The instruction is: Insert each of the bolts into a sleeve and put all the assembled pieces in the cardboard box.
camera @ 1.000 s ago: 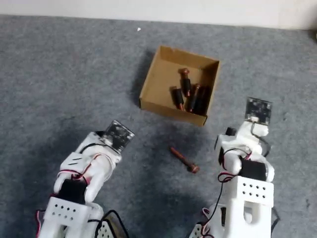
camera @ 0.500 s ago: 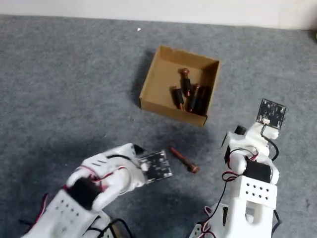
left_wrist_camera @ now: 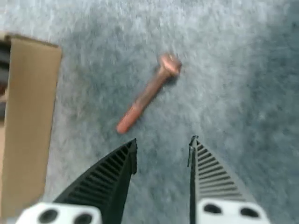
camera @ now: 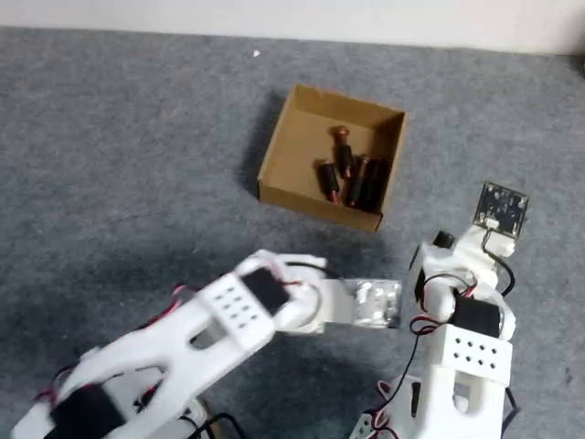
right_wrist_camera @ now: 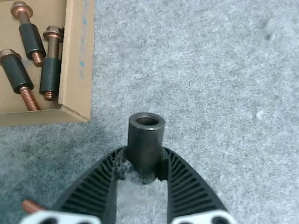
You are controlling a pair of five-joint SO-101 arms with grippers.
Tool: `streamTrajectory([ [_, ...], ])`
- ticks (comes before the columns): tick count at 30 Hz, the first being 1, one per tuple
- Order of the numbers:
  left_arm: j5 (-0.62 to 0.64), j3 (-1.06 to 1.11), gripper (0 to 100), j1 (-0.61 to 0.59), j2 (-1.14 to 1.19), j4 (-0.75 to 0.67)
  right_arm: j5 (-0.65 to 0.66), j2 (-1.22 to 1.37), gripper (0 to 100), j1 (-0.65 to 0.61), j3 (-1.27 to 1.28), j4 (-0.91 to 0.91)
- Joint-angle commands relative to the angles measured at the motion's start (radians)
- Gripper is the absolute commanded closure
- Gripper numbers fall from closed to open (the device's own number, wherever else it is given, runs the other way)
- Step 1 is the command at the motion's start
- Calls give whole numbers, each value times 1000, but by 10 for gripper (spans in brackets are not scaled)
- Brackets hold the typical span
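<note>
Sleeve (right_wrist_camera: pixel 146 135) clamped upright in right gripper (right_wrist_camera: pixel 143 158), left gripper (left_wrist_camera: pixel 162 149) spread open just short of loose bolt (left_wrist_camera: pixel 148 93) on carpet (left_wrist_camera: pixel 233 70), box (camera: pixel 294 146) beyond with three assembled pieces (camera: pixel 352 178): bolt pick-up in hand, next likely closing on shank, then feeding into sleeve.

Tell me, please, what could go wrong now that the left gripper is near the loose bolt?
1. The bolt lies slanted ahead of the open left gripper, so it may catch only the tip and roll it on the carpet.
2. The right gripper holds the sleeve by one end; pushing the bolt in could tilt it.
</note>
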Motion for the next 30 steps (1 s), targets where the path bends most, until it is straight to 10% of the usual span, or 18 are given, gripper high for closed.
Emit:
streamTrajectory([
  [1,-37,-180,804,38,173,-32,-11,-28,993,12,-10,-27],
  [30,-25,-176,796,-2,354,-244,-46,-22,993,320,-59,-44],
])
